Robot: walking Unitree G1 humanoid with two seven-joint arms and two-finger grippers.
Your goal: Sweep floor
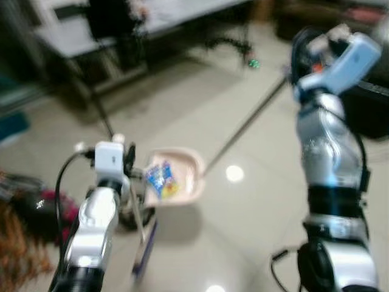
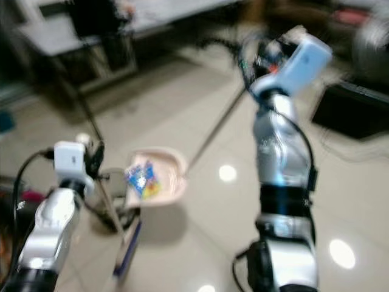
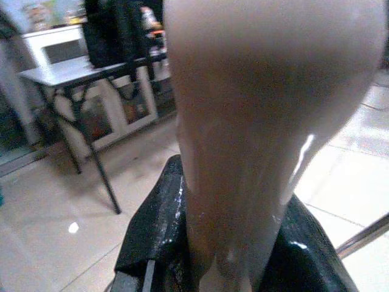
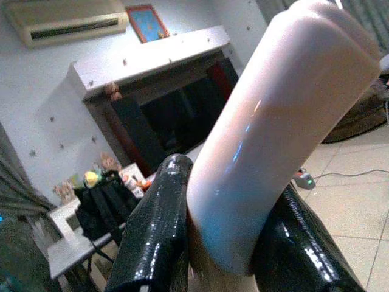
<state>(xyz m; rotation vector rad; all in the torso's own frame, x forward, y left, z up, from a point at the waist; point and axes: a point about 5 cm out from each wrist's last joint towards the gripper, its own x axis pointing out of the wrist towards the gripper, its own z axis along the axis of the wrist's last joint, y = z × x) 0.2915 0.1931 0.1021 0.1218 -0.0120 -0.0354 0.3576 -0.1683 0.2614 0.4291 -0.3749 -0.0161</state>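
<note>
Left gripper (image 3: 231, 243) was clamped on one pink handle (image 3: 255, 121); right gripper (image 4: 225, 243) gripped one dustpan handle (image 4: 273, 134). One dustpan (image 1: 176, 176), above the floor (image 1: 243, 219), held two wrappers (image 1: 161, 179).

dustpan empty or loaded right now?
Loaded. The pink dustpan above the floor holds colourful wrapper-like litter in its tray. The head views are blurred, so exactly what the litter is cannot be told.

2 silver arms (image 1: 328, 146), black cables, glossy black claw fingers (image 4: 155, 237).
</note>
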